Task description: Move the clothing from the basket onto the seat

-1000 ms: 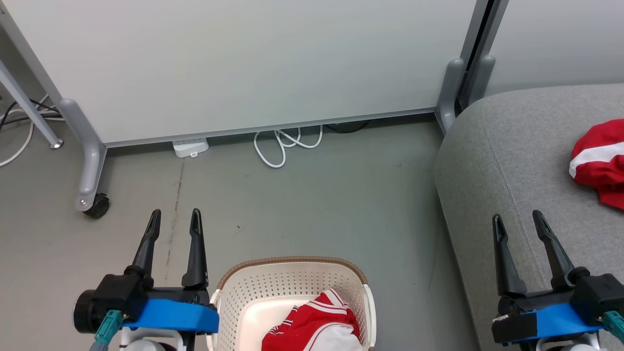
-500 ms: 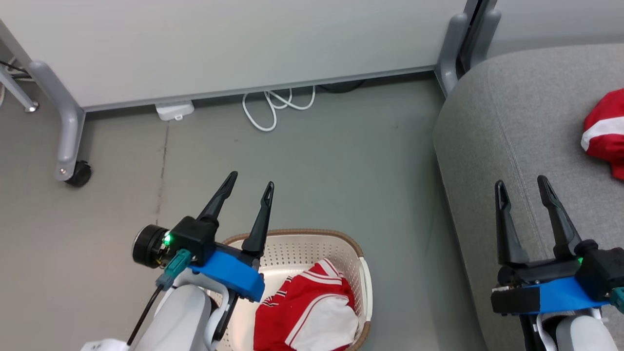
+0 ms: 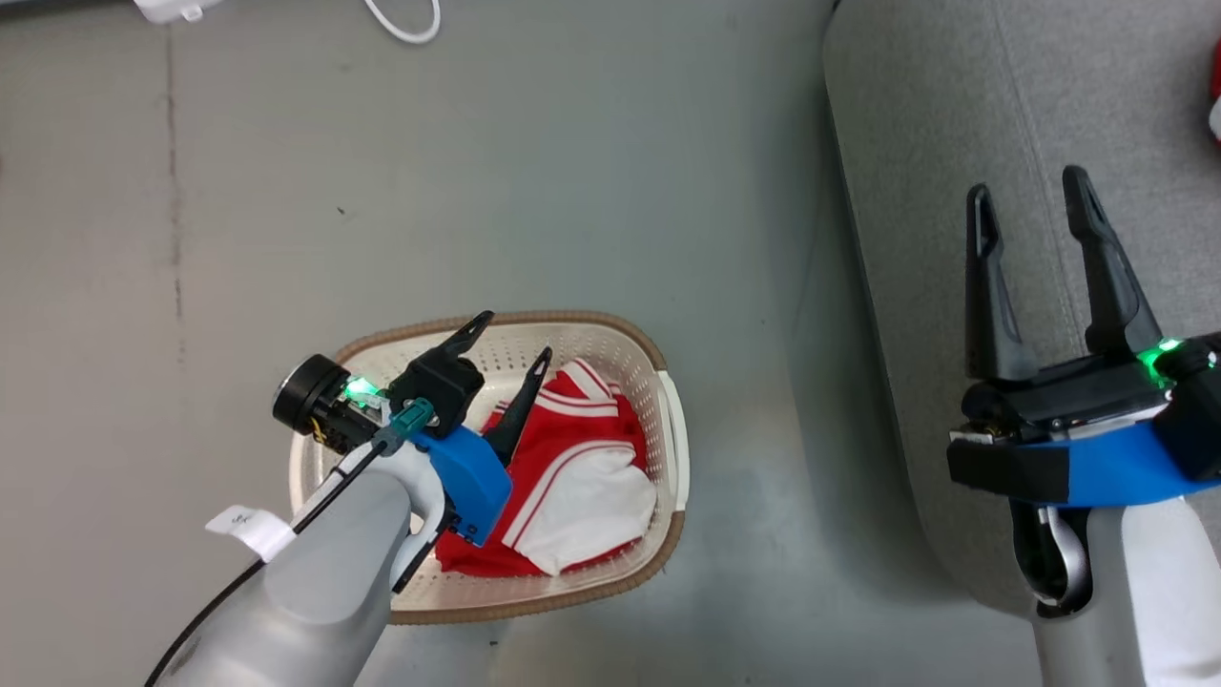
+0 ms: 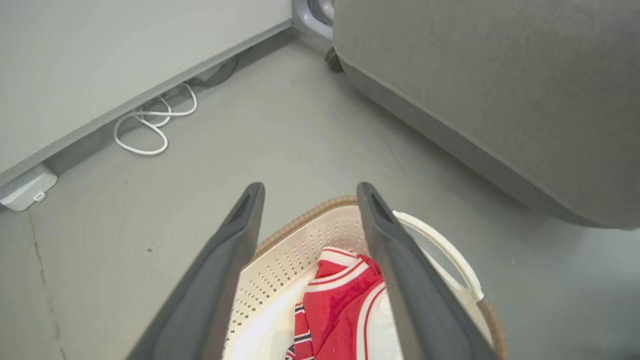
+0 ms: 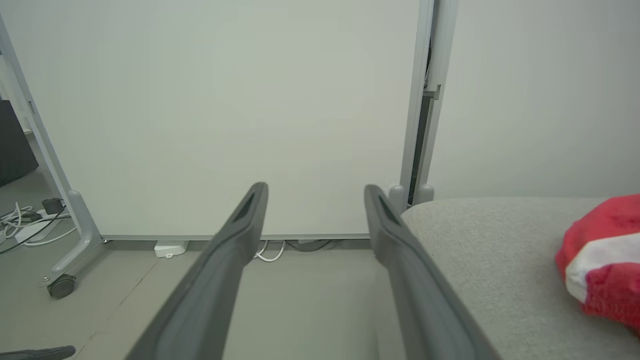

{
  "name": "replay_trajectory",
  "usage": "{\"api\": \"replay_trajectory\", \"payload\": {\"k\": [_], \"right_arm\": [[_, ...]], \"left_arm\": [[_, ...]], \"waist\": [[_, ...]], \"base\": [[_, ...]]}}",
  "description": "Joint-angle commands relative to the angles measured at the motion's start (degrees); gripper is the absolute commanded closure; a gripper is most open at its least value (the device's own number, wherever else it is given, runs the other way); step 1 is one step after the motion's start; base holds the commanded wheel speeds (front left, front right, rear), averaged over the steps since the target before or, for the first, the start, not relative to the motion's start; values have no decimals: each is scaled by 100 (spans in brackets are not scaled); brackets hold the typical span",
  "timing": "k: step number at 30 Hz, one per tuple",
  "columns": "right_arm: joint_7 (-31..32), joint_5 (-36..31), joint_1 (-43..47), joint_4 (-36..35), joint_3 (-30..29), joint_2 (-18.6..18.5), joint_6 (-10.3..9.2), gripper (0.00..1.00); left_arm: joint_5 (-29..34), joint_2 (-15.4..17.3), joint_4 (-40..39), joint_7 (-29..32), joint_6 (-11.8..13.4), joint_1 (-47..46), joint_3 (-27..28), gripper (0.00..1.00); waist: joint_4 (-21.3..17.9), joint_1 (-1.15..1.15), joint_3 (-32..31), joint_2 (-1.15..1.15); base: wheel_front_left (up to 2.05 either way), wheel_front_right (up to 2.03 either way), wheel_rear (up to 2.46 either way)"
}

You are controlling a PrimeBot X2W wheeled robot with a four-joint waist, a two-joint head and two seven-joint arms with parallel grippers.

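Both our grippers have the jaws spread wide and hold nothing. Our left gripper [image 3: 516,334] hangs above the far edge of the basket [image 3: 610,330]; the clothing [image 3: 572,458] lies in its right half. Our right gripper [image 3: 1027,183] hovers over the left edge of the seat [image 3: 954,95], with one red garment [image 5: 602,257] farther right.

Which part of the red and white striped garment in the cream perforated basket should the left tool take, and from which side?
Probably the bunched striped red fold at the far end of the red and white garment, coming down from above. It lies low inside the cream perforated plastic basket, whose walls block a sideways approach, and the open left tool hangs over that end.
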Motion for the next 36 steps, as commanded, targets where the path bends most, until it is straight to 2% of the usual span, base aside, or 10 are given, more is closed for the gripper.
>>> {"api": "replay_trajectory", "payload": {"k": [1,10,16,20,25,36], "right_arm": [[-5,25,-205,-58,18,12,3,0],[-4,124,-708,-214,183,12,3,0],[-4,198,-920,-317,276,13,3,0],[-4,216,-964,-384,285,13,3,0],[-5,218,-953,-462,266,13,3,0],[-5,36,-846,-824,257,12,3,0]], "left_arm": [[-97,52,275,-8,-5,-285,-308,0],[-797,317,1234,438,-4,-1246,-1976,0],[-1150,640,1426,887,-4,-1684,-2909,0],[-1015,757,1557,1241,-4,-1886,-3082,0],[-821,773,1671,1406,-4,-1976,-3128,0],[-454,543,1899,1516,-4,-2180,-3131,0]], "waist": [[-269,-2,721,0],[-509,-2,1771,0],[-697,-2,2365,0],[-796,-2,2677,0],[-884,-2,3005,0],[-845,-2,3428,0]], "base": [[0,0,0],[0,0,0],[0,0,0],[0,0,0],[0,0,0],[0,0,0]]}}
